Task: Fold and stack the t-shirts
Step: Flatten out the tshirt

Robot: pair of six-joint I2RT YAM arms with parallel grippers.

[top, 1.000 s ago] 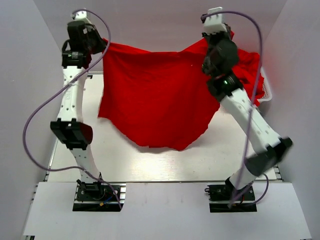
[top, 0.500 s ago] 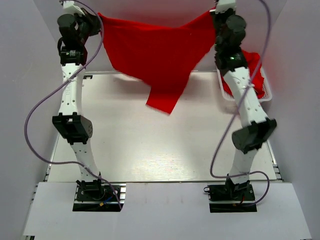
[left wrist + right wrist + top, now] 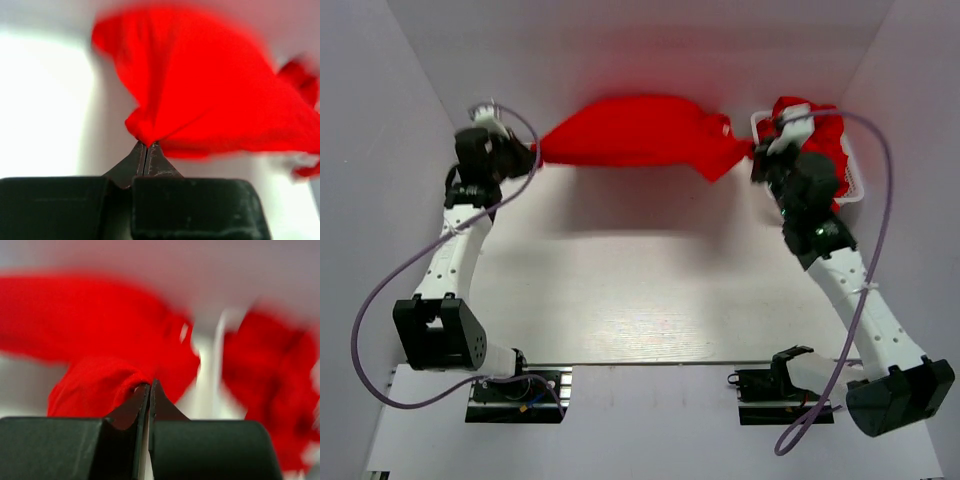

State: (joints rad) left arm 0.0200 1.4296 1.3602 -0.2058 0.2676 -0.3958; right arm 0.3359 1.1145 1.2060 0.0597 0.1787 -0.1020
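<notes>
T-shirt slung between left tool and right tool, each clamped on one end.

I get the top view from above and behind the arm bases, looking down over the whole table. Each wrist view sits very close behind its own pinched tips, left gripper and right gripper, looking out along them. All three views share the red t-shirt.
</notes>
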